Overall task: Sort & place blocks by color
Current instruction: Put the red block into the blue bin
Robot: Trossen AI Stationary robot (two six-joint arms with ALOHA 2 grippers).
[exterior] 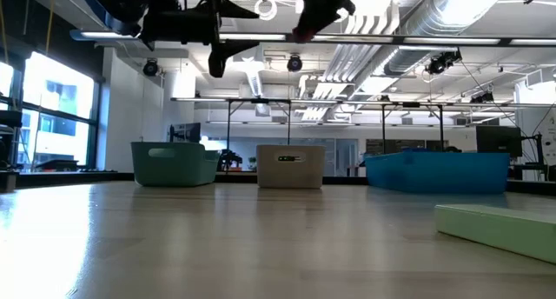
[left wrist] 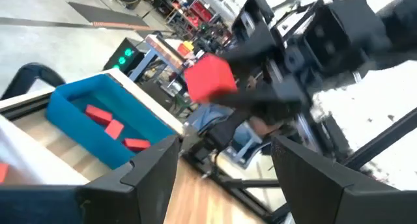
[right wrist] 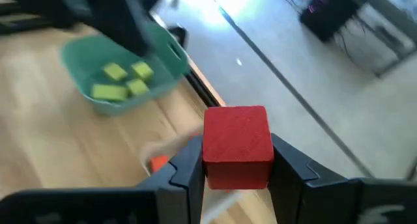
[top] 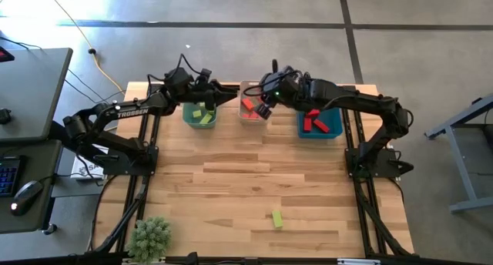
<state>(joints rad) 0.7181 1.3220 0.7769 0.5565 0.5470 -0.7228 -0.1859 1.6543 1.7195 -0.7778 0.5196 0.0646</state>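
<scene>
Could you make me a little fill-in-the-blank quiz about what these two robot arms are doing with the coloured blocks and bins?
1. The right gripper holds a ____ cube.
2. The yellow-green blocks lie in the ____ bin.
3. The left gripper holds nothing; its fingers are ____.
4. One yellow-green block lies alone on the ____.

Missing words: red; green; open; table
</scene>
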